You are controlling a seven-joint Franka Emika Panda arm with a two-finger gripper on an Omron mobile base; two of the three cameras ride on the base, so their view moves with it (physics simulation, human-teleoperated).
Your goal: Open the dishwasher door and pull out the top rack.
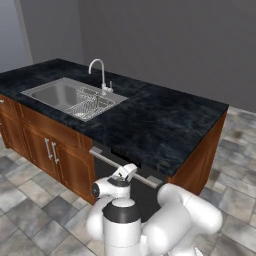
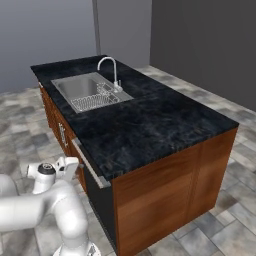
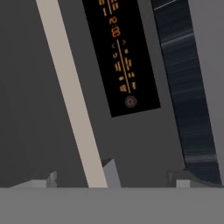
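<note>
The dishwasher door (image 1: 101, 173) is a dark panel under the black counter and it stands shut. Its long silver bar handle (image 1: 107, 161) runs along the top edge, and the same handle (image 2: 90, 162) shows in the right base view. My gripper (image 1: 126, 173) hovers right in front of that handle, open and holding nothing. In the hand view the handle (image 3: 70, 96) crosses diagonally close ahead, with the door's dark control strip (image 3: 120, 57) of orange symbols beside it. My gripper (image 3: 111, 183) straddles the bar's lower end with its tips wide apart. The top rack is hidden behind the shut door.
A steel sink (image 1: 60, 92) with a curved faucet (image 1: 100, 70) and a small wire grid (image 1: 92, 105) sits in the black counter (image 1: 160, 125). Brown cabinet doors (image 1: 47, 152) with short handles stand left of the dishwasher. Grey floor tiles (image 1: 30, 215) surround the island.
</note>
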